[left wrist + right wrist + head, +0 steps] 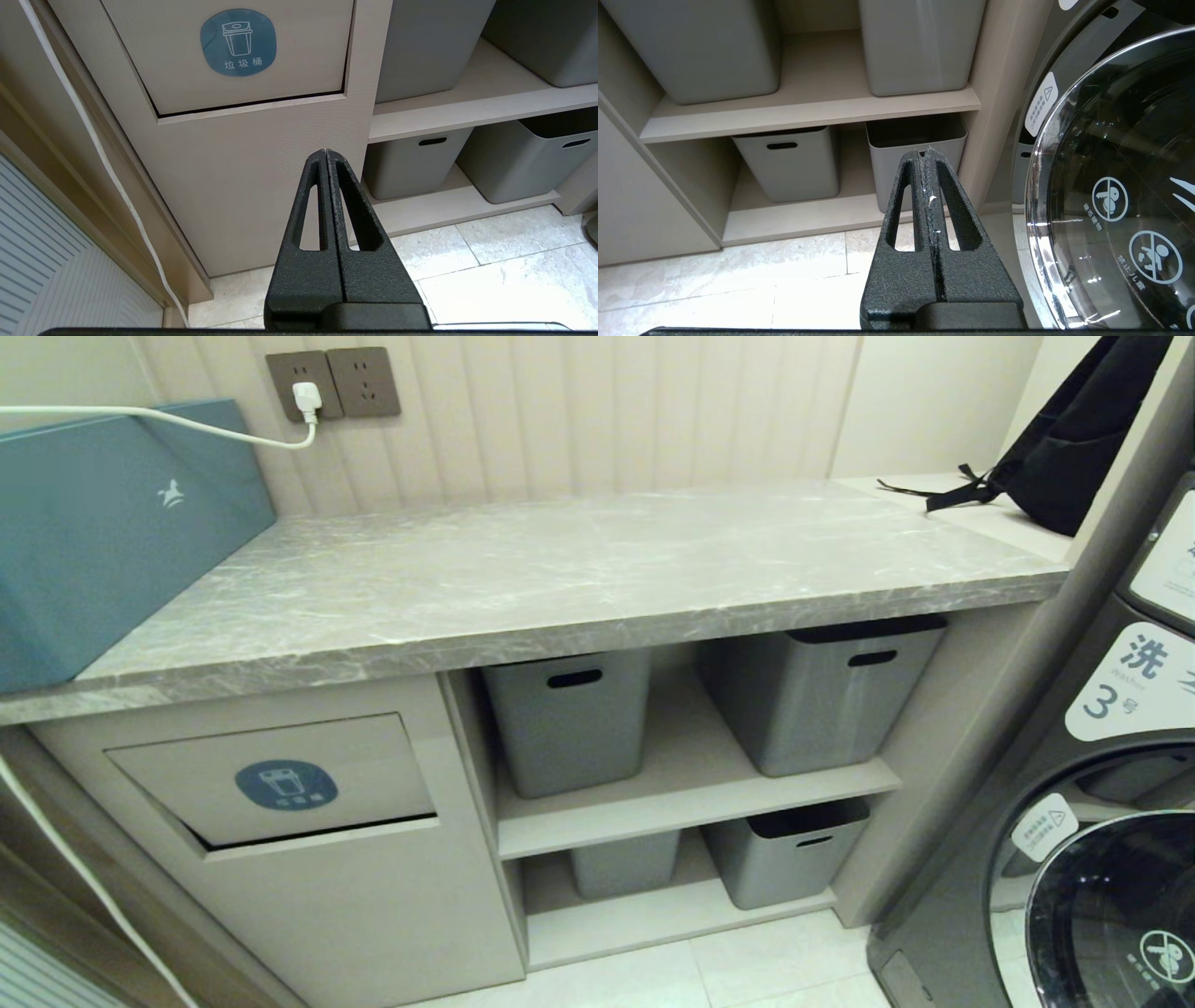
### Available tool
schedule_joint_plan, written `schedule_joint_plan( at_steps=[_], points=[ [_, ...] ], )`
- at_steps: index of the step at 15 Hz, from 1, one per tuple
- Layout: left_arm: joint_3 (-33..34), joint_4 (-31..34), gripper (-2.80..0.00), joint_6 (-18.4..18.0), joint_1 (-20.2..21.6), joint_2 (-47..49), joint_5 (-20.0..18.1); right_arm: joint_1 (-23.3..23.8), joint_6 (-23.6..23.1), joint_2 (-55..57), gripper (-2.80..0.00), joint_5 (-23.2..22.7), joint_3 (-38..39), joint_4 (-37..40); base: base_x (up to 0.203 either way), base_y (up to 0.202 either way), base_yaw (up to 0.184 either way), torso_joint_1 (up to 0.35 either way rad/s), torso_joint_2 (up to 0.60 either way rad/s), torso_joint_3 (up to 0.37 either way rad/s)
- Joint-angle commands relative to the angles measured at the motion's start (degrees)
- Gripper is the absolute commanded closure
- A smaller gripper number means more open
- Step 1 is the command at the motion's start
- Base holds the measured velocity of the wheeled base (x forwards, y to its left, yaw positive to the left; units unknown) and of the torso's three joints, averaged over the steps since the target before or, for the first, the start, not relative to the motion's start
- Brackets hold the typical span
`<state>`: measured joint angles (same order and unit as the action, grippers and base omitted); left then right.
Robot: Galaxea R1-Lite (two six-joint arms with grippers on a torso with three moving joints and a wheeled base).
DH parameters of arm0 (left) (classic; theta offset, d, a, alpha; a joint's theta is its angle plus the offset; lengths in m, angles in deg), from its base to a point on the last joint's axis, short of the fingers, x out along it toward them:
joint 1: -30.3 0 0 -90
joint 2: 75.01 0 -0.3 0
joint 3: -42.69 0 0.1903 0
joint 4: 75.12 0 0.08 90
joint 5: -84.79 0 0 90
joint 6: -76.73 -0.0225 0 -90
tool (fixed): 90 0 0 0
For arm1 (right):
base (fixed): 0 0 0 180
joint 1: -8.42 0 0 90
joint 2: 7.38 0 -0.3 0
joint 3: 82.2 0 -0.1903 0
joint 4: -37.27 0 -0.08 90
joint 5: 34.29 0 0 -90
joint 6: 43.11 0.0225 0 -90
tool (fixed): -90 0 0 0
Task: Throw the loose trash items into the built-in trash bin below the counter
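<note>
The grey veined counter (579, 569) runs across the head view, and no loose trash items show on it or anywhere else in view. Below its left end is the built-in trash bin (280, 784), a beige front whose flap carries a round blue sticker (238, 42). The flap's lower edge stands slightly ajar. My left gripper (325, 151) hangs low before the cabinet front under the flap, shut and holding nothing. My right gripper (923, 151) is shut too, probably on something thin, pointing at the lower shelf beside the washer. Neither arm appears in the head view.
A teal box (103, 523) sits on the counter's left end, with a white cable (187, 425) plugged in above. A black strapped bag (1074, 439) leans at the far right. Grey tubs (569, 719) fill the shelves, and a washing machine (1102, 859) stands on the right.
</note>
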<state>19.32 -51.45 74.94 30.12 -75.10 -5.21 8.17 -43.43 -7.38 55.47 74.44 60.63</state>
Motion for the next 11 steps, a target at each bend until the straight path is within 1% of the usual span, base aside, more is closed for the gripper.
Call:
schedule_joint_plan(
  at_steps=[1, 11],
  points=[
    [0.0, 0.0, 0.00, 0.0, 0.0, -0.1, 0.0, 0.0, 0.0, -0.1, 0.00, 0.0, 0.0, 0.0, 0.000, 0.000, 0.000, 0.000, 0.00, 0.000],
    [0.0, 0.0, 0.00, 0.0, 0.0, -0.1, 0.0, 0.0, 0.0, -0.1, 0.00, 0.0, 0.0, -0.1, 0.000, 0.000, 0.000, 0.000, 0.00, 0.000]
  ],
)
